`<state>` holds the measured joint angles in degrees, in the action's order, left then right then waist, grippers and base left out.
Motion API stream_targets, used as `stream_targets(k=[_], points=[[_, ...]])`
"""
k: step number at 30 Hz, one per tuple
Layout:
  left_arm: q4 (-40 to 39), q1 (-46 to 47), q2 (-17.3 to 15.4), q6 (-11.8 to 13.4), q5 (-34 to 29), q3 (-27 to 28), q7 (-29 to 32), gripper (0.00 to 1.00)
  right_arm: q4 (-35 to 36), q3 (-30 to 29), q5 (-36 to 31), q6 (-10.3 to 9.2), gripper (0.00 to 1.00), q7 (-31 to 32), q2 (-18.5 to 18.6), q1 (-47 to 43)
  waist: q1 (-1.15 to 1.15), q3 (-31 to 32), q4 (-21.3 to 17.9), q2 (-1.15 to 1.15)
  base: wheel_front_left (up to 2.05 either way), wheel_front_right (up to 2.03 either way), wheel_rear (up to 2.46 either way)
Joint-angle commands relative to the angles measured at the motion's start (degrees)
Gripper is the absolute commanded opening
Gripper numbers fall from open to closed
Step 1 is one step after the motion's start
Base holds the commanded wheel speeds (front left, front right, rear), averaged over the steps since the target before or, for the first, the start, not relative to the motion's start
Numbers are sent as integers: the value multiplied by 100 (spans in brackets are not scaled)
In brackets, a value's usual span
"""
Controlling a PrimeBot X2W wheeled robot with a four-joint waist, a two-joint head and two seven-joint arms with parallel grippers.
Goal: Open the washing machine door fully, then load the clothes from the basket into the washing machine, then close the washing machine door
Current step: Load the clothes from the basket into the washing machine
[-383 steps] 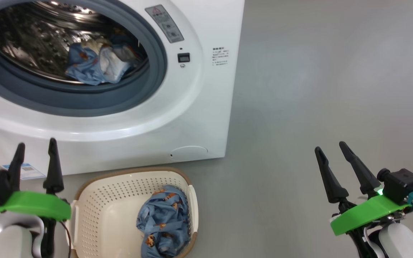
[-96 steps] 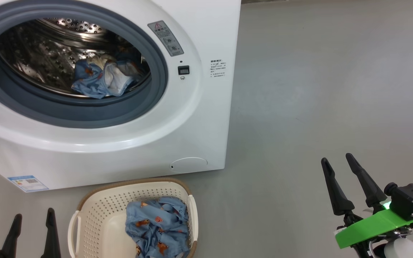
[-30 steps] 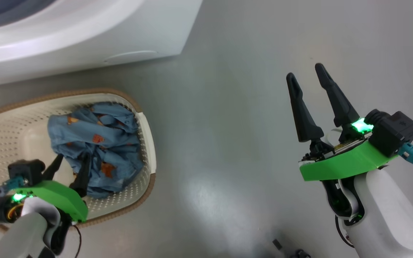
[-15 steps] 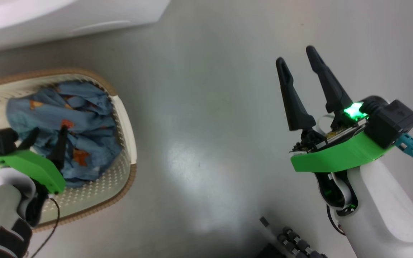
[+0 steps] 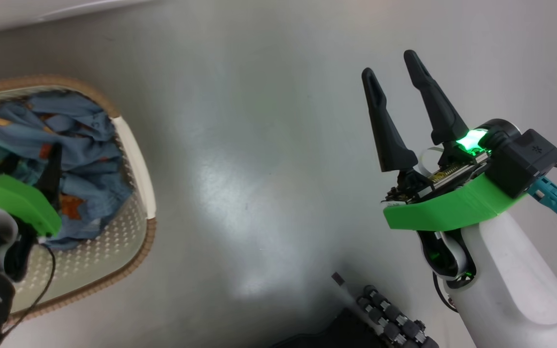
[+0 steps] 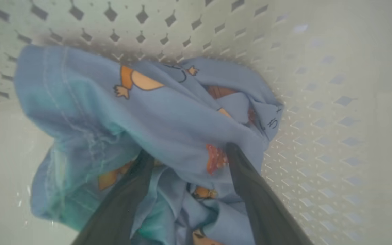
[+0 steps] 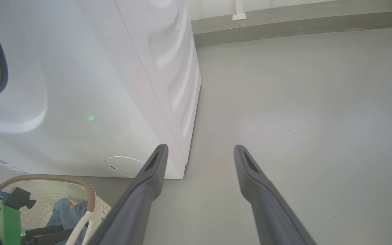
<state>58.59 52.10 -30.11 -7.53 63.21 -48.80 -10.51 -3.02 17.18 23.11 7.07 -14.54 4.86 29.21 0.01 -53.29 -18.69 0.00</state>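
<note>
Washing machine: white, close behind, where the load must go.
Basket: on the floor, load bunched against its wall.
Clothes: press deep, pinch a thick fold, I'd say.
Left gripper: jaws apart, tips just over cloth.
Right gripper: spread, idle over floor.

Glossy grey floor, soft glare

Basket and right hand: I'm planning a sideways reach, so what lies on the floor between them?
Only bare grey floor, with glare, separates the basket from the open right hand, as the head view shows.
</note>
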Motion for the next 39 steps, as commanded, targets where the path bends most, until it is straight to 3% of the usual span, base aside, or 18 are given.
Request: stream_targets(k=[1, 16, 29, 30, 31, 32, 33, 39], points=[[-26, 34, -247, 4, 115, 69, -1, 100, 145, 120, -38, 42, 100, -46, -35, -116, -1, -82, -90, 0, 0, 0, 0], [-134, 515, -385, 4, 580, -509, -45, 100, 191, 205, -44, 42, 100, -46, -96, -225, -1, -203, -237, 0, 0, 0, 0], [178, 646, -306, 4, 791, -1020, 14, 100, 241, 300, -296, 42, 100, -46, -93, -289, -1, -199, -68, 0, 7, 7, 7], [190, 654, -304, 4, 814, -1051, 22, 74, 245, 302, -307, 42, 100, -46, -95, -294, -1, -201, -61, 0, 2, 2, 2], [190, 654, -304, 4, 814, -1051, 22, 74, 245, 302, -307, 42, 100, -46, -95, -294, -1, -201, -61, 0, 2, 2, 2], [214, 670, -304, 4, 857, -1105, 18, 30, 249, 309, -324, 42, 100, -46, -98, -299, -1, -201, -49, 0, 2, 2, 2], [222, 678, -300, 4, 884, -1126, 12, 3, 250, 313, -333, 42, 100, -46, -99, -300, -1, -199, -41, 0, 1, 1, 1], [199, 708, -283, 4, 1046, -1249, -32, 0, 257, 315, -359, 42, 100, -46, -88, -297, -1, -183, -10, 0, 0, 0, 0]])
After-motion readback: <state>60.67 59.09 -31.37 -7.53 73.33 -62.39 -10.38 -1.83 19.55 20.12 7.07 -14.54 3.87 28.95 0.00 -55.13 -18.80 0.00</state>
